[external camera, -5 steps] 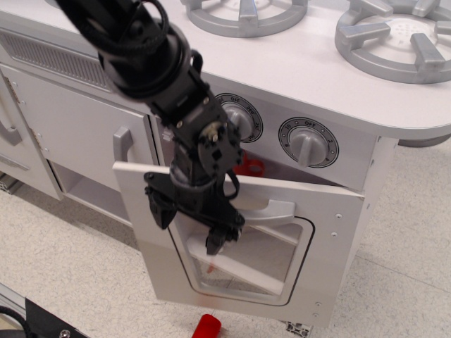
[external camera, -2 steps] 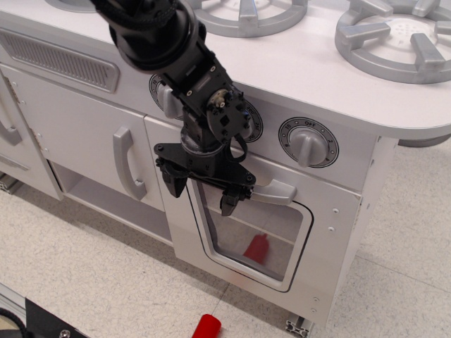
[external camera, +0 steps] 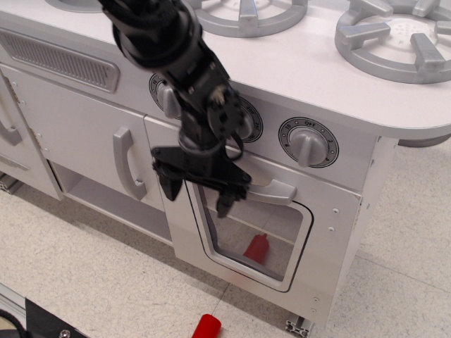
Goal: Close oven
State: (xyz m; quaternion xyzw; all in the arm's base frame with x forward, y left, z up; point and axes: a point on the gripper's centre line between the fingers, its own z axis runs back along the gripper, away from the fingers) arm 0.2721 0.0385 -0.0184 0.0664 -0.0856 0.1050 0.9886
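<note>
The white toy oven stands under the stove top, its door flush with the front. The door has a rounded clear window and a horizontal grey bar handle. A red object shows inside through the window. My black gripper hangs at the door's upper left, right at the left end of the handle. Its two fingers point down and stand well apart, holding nothing.
A plain white cabinet door with a vertical grey handle is left of the oven. Three round knobs sit above the door, burners on top. A red cylinder lies on the speckled floor below.
The oven door was tilted open a second ago; it has swung up flush with the front. My gripper moved up with it and now has shifted slightly left.
</note>
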